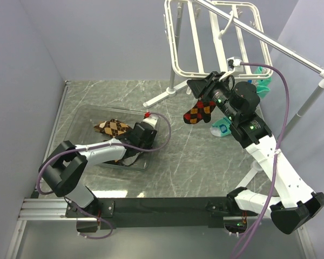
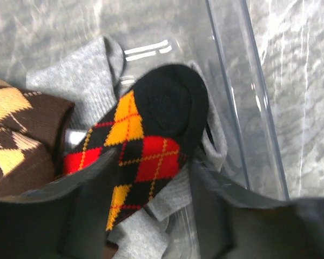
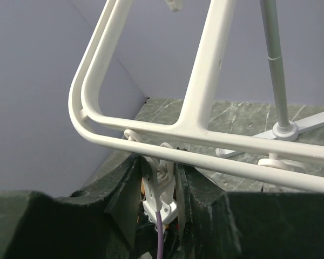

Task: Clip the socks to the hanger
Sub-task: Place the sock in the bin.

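White clip (image 3: pixel 162 186) between the right fingers (image 3: pixel 124 199) shows only wrist-side.

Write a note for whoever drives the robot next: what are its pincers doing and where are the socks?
Left pincer: open, straddling a red argyle sock in the clear bin.
Right pincer: shut on a clip under the hanger rim; a hanging argyle sock dangles below, whether clipped I cannot tell.
Elsewhere: brown argyle sock in the bin, mint sock on the table.
Done: none clearly clipped.
To do: clip them all.
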Motion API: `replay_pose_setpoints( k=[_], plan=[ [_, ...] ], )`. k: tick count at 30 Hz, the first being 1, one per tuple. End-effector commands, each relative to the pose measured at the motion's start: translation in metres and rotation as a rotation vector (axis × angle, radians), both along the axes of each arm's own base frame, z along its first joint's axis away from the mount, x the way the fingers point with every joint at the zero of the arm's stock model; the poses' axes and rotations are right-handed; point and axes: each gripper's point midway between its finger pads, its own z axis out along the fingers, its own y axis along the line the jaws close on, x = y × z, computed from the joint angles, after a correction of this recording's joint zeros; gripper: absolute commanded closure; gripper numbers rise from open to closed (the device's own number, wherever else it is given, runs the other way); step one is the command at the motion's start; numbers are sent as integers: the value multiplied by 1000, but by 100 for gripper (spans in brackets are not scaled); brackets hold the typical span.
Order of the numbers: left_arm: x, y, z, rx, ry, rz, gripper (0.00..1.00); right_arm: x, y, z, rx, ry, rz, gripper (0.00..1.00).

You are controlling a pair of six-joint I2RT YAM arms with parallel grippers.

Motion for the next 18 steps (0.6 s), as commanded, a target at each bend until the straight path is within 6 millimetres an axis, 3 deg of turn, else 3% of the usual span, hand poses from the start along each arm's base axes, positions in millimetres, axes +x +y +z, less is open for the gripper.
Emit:
replay_pose_setpoints(
  k=[1,3,7,9,13,18],
  plan=[
    [23,-11,31,-63,-114,30,45,-7,-10,29,23,-79,-26,100],
    [26,-12,34,-77,-133,40,53,-7,-9,28,22,-77,-24,100],
    [35,-14,44,-142,-165,42,87,-6,-9,27,24,-73,-27,100],
    [37,-12,52,-194,-174,47,98,-6,-9,28,25,-74,-28,100],
    [36,1,92,-386,-222,17,99,-4,-9,27,26,-71,-28,100],
    [13,-10,154,-589,-312,-166,99,-5,-5,29,39,-78,-6,100]
  ],
)
